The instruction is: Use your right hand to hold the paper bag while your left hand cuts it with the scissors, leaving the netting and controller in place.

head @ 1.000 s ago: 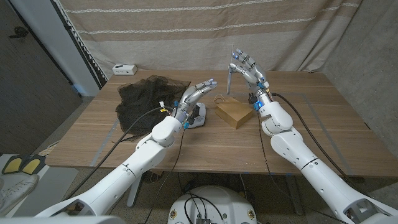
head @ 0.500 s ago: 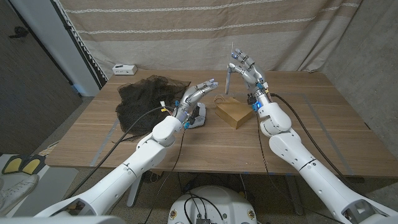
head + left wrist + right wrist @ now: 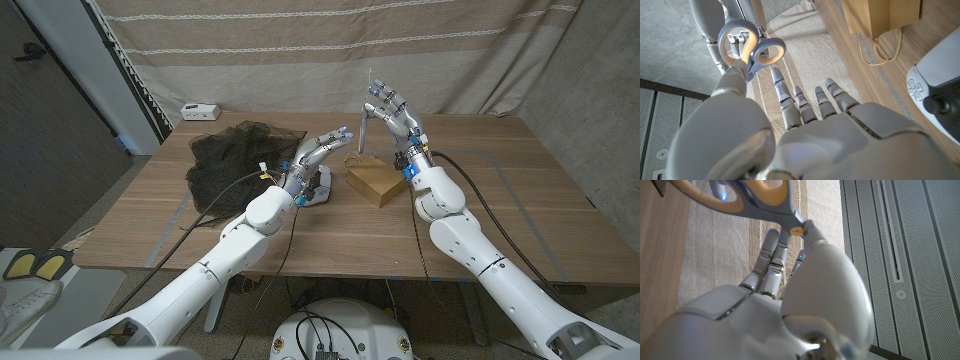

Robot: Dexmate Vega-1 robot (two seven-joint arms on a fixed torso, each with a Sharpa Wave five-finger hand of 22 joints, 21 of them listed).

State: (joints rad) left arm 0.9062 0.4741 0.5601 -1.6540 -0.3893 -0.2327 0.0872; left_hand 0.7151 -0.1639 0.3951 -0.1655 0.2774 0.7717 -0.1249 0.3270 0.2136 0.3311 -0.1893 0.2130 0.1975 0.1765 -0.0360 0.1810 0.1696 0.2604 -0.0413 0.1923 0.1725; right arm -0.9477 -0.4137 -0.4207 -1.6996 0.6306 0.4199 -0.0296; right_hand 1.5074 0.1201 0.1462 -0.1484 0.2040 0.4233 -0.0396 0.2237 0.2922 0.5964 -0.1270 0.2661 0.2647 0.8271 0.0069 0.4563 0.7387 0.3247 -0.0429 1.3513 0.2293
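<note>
Head view: paper bag (image 3: 376,181) flat on table (image 3: 500,210), right hand (image 3: 392,112) raised just behind it, pinching scissors (image 3: 366,122) upright. Left hand (image 3: 318,153) beside bag, fingers spread, holding nothing, over controller (image 3: 317,188).

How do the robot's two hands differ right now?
The right hand is raised above the table and holds the scissors blades up; the left hand holds nothing, its fingers stretched out. The right hand is beside the paper bag; the left hangs above the white controller. Both reach toward the table's middle.
</note>
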